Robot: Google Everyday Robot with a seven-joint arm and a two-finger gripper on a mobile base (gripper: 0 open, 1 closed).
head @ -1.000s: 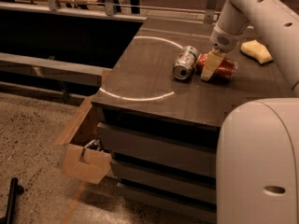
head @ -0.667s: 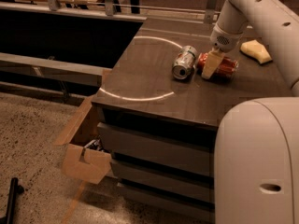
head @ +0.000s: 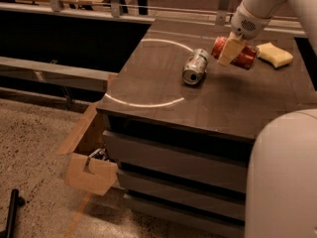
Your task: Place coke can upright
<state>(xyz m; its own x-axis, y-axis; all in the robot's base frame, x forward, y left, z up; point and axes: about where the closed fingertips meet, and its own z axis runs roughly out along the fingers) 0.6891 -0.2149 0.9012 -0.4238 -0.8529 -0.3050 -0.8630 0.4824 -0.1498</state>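
The pincer [head: 229, 53] is seen at the far right of the desk [head: 223, 103], hanging from the white arm [head: 257, 6] that comes down from the upper right corner. It is clamped around the coke can [head: 245, 57], with one pale finger [head: 231, 49] laid across the can's red body. The coke can is held on its side, its long axis running roughly left to right; it is clear of the desk top. Just beside it on the right, a yellow sponge [head: 275, 55] is found lying flat on the desk. To the left of the pincer, near but apart from the coke can, a green and silver can [head: 195, 66] is seen lying on its side, one end turned toward the camera. A thin white circle [head: 143, 104] is drawn on the dark desk top further left. Below the top, drawer fronts [head: 173, 165] are stacked. An open cardboard box [head: 91, 172] is set on the speckled floor against the desk's lower left corner.
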